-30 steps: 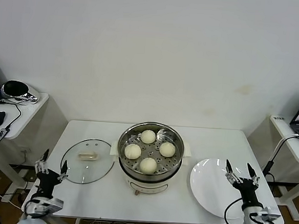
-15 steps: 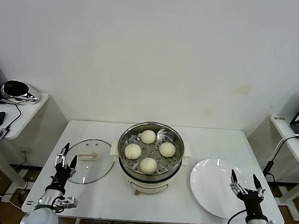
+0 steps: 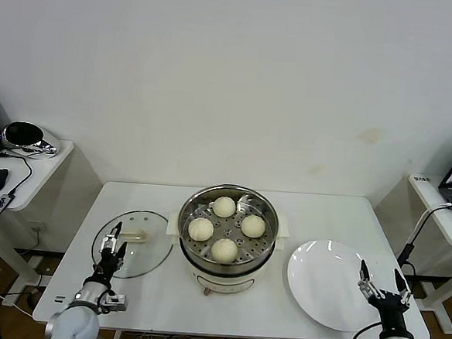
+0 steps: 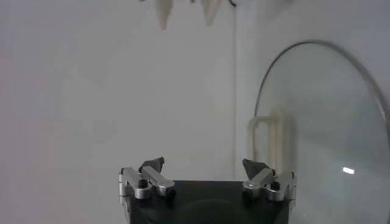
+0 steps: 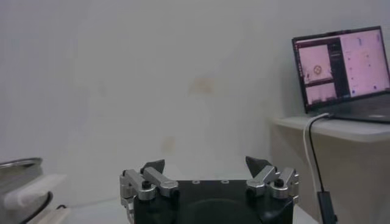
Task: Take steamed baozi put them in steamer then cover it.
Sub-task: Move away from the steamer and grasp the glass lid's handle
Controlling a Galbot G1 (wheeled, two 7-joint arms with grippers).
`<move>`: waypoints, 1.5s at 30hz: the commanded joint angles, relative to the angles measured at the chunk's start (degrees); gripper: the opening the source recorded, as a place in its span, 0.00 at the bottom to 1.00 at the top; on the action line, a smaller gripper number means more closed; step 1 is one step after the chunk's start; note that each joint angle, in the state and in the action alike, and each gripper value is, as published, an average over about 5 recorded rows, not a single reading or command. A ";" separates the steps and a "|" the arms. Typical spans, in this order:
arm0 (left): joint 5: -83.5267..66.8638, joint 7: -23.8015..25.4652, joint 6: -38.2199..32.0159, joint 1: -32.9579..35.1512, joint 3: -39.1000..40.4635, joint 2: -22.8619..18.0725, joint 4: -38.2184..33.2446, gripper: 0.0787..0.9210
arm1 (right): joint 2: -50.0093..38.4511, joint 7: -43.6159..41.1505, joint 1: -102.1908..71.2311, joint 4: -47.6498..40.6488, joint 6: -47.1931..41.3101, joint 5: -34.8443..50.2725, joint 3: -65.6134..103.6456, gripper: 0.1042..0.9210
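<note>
Four cream-white round baozi [image 3: 223, 228] already sit on perforated tray inside shiny round steel steamer [image 3: 226, 238], table centre. Round clear glass lid with metal rim [image 3: 133, 243] lies flat just left of steamer, cream handle [image 3: 134, 236] up.

Left gripper [image 3: 112, 240] over lid's near edge, fingers spread, empty. Right gripper [image 3: 380, 280] near right, past flat white plate [image 3: 328, 284], fingers spread, idle.

Lid likely stiff, heavy, breakable, slick on glass; grasp by handle.

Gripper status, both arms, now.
Left gripper: jaws open, empty, over the near edge of the glass lid.
Right gripper: jaws open, empty, by the white plate.
</note>
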 commanded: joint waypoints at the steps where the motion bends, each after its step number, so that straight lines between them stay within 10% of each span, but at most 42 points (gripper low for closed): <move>1: 1.95 0.55 0.59 -3.77 2.33 -0.20 5.30 0.88 | 0.36 0.01 -0.48 -0.27 0.34 -0.35 0.62 0.88; 45: 4.16 -1.55 9.54 -16.25 2.72 -6.61 18.81 0.88 | 1.45 -0.25 -1.02 -1.81 1.56 -0.96 1.72 0.88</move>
